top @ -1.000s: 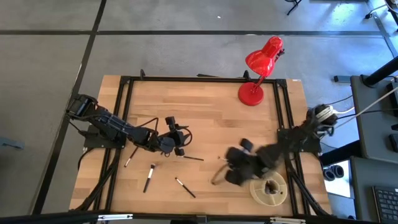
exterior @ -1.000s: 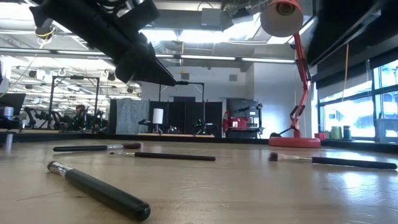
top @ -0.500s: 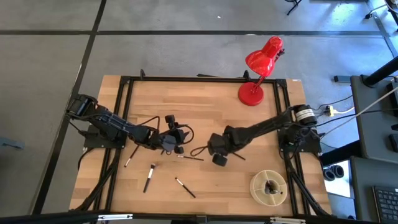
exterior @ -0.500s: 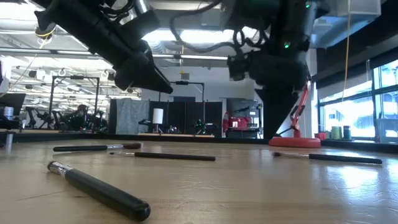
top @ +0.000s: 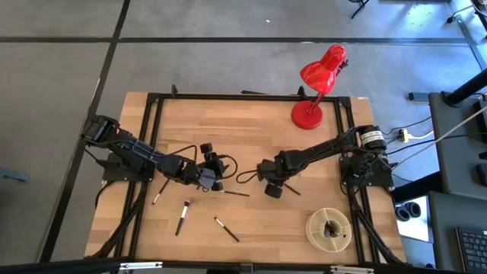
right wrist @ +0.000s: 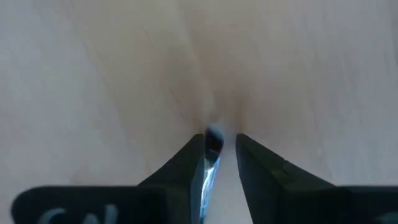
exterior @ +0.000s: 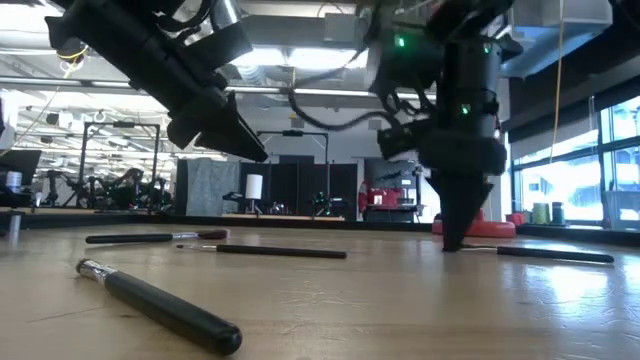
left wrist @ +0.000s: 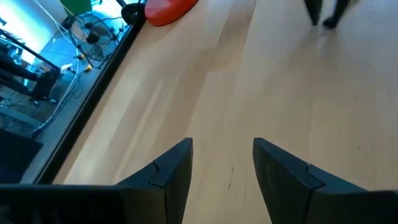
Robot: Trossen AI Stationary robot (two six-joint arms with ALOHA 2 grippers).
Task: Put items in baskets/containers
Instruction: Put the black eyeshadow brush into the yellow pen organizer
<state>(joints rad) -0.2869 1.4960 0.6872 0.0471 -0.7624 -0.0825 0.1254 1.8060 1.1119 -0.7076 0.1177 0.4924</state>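
My right gripper [top: 272, 187] stands over the table's middle, fingers pointing down onto one end of a thin dark brush [top: 290, 189], nearly shut around it [right wrist: 216, 146]. In the low view its tips [exterior: 452, 242] reach the wood. My left gripper [top: 219, 173] hovers open over bare wood [left wrist: 221, 162], left of the right one. Other brushes [top: 183, 217] [top: 227, 228] [top: 236, 193] [top: 160, 190] lie flat on the table. The round cream dish [top: 329, 228] sits near the right near corner. My right gripper has the brush's end between its two fingers; a shiny bit [right wrist: 211, 154] shows in the narrow gap. The fingers come from above, pointing down. The brush's handle [exterior: 545, 256] lies flat on the table, running away from the fingertips.
A red desk lamp [top: 310, 113] stands at the far edge, its base also in the left wrist view [left wrist: 165, 9]. A black frame [top: 152, 152] borders the wood. In the low view a thick brush [exterior: 160, 305] lies nearest, thinner ones [exterior: 270, 251] behind.
My right arm has swung from near the dish toward the table's middle, then dropped until its fingertips reached the wood at the brush's end. My left gripper has kept almost still.
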